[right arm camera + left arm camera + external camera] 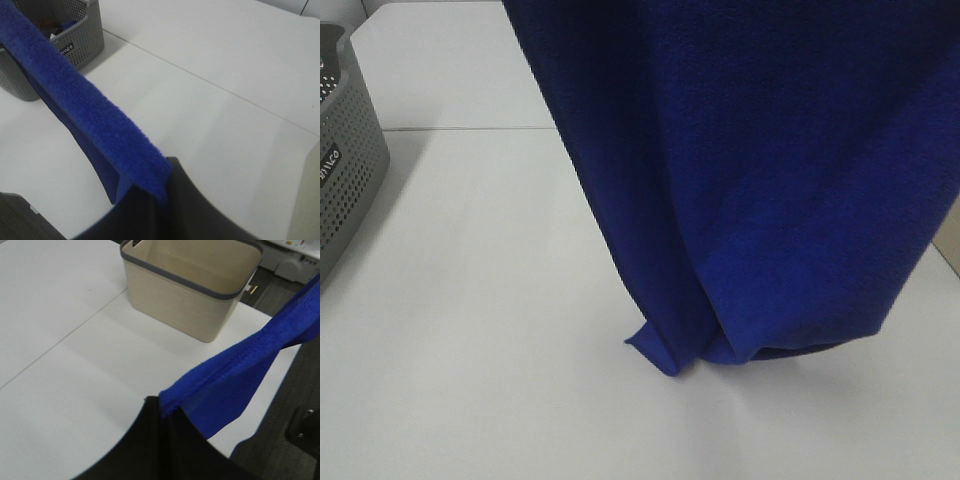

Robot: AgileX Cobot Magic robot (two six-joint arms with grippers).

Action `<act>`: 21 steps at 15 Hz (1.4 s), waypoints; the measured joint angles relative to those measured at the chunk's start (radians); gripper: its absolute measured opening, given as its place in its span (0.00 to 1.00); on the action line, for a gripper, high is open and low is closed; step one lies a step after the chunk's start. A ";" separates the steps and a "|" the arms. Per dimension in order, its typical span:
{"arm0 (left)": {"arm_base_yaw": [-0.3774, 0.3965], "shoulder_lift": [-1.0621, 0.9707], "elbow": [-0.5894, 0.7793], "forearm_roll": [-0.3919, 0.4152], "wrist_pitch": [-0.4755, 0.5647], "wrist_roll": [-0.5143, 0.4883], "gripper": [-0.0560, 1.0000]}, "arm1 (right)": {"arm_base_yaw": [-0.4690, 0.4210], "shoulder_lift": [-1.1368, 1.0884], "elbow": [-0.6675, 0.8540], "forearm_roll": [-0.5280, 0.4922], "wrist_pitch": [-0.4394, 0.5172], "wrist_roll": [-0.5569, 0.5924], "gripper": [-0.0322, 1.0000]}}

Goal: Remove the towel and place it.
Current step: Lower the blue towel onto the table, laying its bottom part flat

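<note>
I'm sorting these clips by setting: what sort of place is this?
Probably a lab or office test bench: plain white tables butted together, a grey perforated basket and a beige bin set out, and the towel hanging above.

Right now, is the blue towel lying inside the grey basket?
No, the towel hangs lifted over the white table, well apart from the grey basket at the view's left edge.

Bright even light, soft shadows, slight blur
</note>
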 joint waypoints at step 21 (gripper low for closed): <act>0.196 0.136 0.291 0.663 -0.426 -0.386 0.05 | 0.009 0.572 -0.033 0.498 -0.681 -0.715 0.03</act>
